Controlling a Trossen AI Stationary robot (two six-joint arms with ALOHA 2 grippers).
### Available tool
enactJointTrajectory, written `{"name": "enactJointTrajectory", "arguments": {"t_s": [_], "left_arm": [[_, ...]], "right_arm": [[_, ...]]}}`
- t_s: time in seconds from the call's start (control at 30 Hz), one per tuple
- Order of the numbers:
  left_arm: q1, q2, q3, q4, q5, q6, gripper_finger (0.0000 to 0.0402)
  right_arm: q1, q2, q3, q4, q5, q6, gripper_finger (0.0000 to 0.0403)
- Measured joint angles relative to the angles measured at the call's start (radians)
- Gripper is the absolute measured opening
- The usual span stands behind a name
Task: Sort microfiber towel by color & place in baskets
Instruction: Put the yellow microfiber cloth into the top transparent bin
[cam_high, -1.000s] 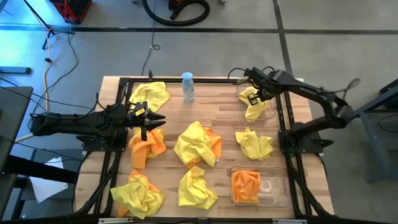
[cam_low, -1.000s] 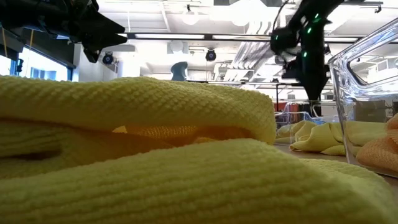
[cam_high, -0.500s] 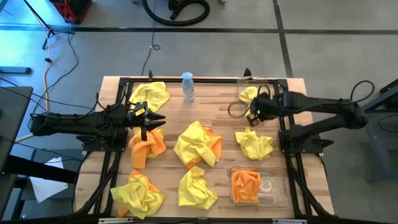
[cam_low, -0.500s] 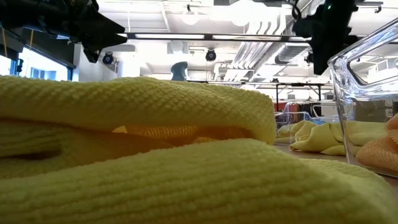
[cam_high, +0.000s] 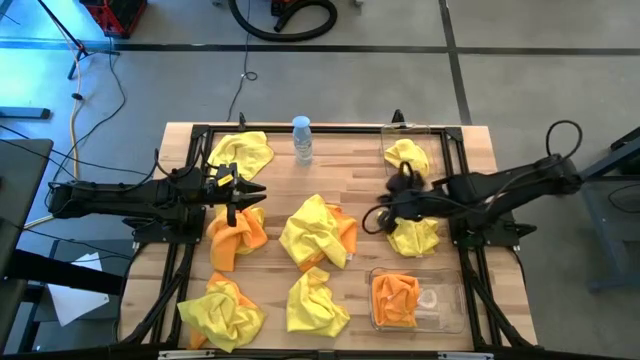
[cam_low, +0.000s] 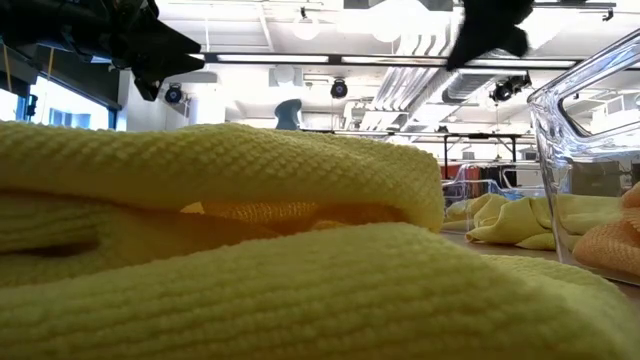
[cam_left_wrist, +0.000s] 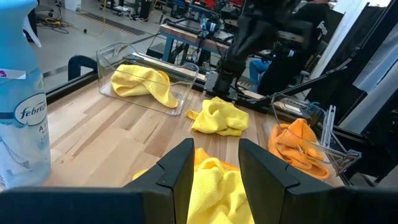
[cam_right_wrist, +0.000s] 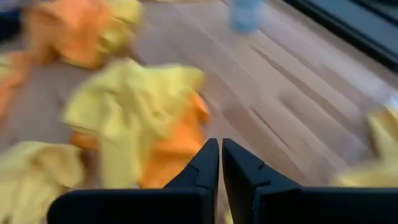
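Jaws on the right gripper are nearly together, only a thin slit between the two dark fingers, and they carry nothing. That gripper hangs over the middle of the bench, between the yellow-over-orange towel heap at the centre and the loose yellow towel just beside the right frame rail. Its arm reaches in low from the right side, crossing over that loose yellow towel.

Over on the left, the left gripper has its jaws apart with nothing between them. It hovers near the left edge, above an orange towel and just in front of a yellow towel at the far left corner.

Two clear baskets sit on the right half. The far basket holds one yellow towel; from the left wrist camera it shows as a see-through bin with the yellow cloth bunched inside. The near basket holds one orange towel, with bare space left beside it.

Two more yellow towels lie along the near edge: one at the left corner, with a bit of orange showing under it, and one near the middle. A small water bottle stands upright at the far edge.
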Motion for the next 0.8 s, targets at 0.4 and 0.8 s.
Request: {"name": "enactJointTrajectory", "arguments": {"t_s": [0.4, 0.8], "left_arm": [[0.0, 0.001, 0.0, -0.015, 0.0, 0.07, 0.0115], [0.0, 0.001, 0.0, -0.031, 0.0, 0.142, 0.0115]], "right_arm": [[-0.091, 0.341, 0.086, 0.349, -0.25, -0.367, 0.0123], [-0.155, 0.734, 0.468, 0.109, -0.3, -0.516, 0.0177]]}}
